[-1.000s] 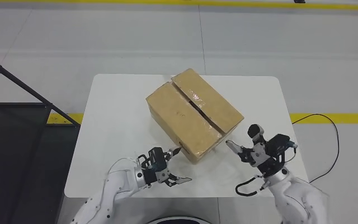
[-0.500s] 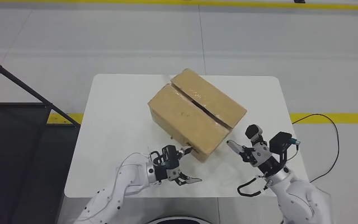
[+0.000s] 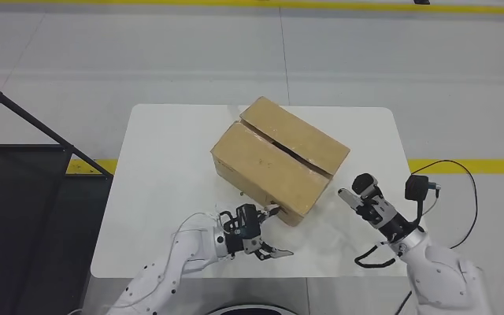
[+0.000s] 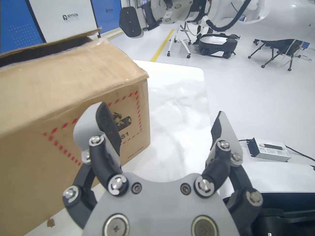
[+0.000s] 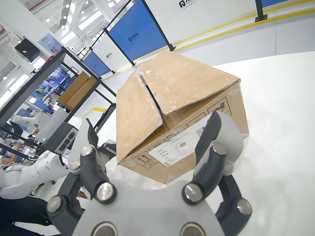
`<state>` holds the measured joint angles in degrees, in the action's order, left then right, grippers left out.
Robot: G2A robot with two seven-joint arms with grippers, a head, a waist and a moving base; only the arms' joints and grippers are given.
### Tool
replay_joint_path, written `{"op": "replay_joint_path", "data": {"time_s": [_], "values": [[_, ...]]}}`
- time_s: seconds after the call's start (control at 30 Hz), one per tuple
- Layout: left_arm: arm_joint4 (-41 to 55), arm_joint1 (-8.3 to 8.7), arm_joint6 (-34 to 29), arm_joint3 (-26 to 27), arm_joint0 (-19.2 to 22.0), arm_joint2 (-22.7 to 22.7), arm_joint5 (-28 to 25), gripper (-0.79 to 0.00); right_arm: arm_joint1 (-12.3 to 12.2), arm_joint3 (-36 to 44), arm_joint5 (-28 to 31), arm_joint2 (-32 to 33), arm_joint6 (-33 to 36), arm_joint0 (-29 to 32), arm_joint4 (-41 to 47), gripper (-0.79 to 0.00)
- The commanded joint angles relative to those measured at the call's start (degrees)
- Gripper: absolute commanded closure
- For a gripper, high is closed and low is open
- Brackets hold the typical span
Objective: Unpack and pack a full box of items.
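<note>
I see one white table (image 3: 157, 157). One cardboard box (image 3: 276, 161) stands near its middle, with two top flaps down and a thin gap between them. The left gripper (image 3: 277, 232) is spread wide at the box's near corner. The right gripper (image 3: 352, 189) is also spread wide, just beside the box.

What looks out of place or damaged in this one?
The box sits skewed on the table, its edges not square with the table's. Its top flaps don't meet flush: a dark gap runs along the seam, and one flap's end lifts up. Nothing spilled.
</note>
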<state>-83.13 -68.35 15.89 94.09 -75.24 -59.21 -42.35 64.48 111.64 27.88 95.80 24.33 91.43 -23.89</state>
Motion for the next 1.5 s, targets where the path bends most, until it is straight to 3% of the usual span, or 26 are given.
{"op": "replay_joint_path", "data": {"time_s": [0.0,0.13,0.33,0.77,0.93,1.13,1.47], "values": [[-0.15,0.92,1.42,2.71,-3.09,-3.96,0.28,-0.785,-0.02,-0.22,0.15,0.04,-0.69,-0.14,-0.85,-0.785],[2.14,2.74,4.07,8.90,-10.52,-14.45,1.85,-0.785,-0.06,-0.16,1.03,0.57,-3.44,-0.44,-3.77,-0.785],[10.22,4.11,1.22,13.48,-16.23,-27.10,2.88,-0.785,0.04,1.60,1.82,0.34,-7.91,1.35,-10.44,-0.785],[11.45,4.22,-0.32,13.82,-16.62,-28.65,3.80,-0.785,0.04,1.60,1.82,0.34,-7.91,1.35,-10.44,-0.785],[17.57,4.09,-2.80,10.05,-12.64,-28.79,4.55,-0.785,0.04,1.73,1.75,0.38,-8.02,1.31,-10.59,-0.785],[22.56,4.06,-3.36,3.88,-7.03,-29.71,4.74,-0.785,-0.12,4.65,4.13,2.16,-12.26,1.92,-17.80,-0.785],[23.30,3.14,-1.19,-8.69,3.82,-26.62,11.96,-0.785,-0.36,8.87,5.16,5.12,-16.52,3.84,-27.97,-0.785]]}}
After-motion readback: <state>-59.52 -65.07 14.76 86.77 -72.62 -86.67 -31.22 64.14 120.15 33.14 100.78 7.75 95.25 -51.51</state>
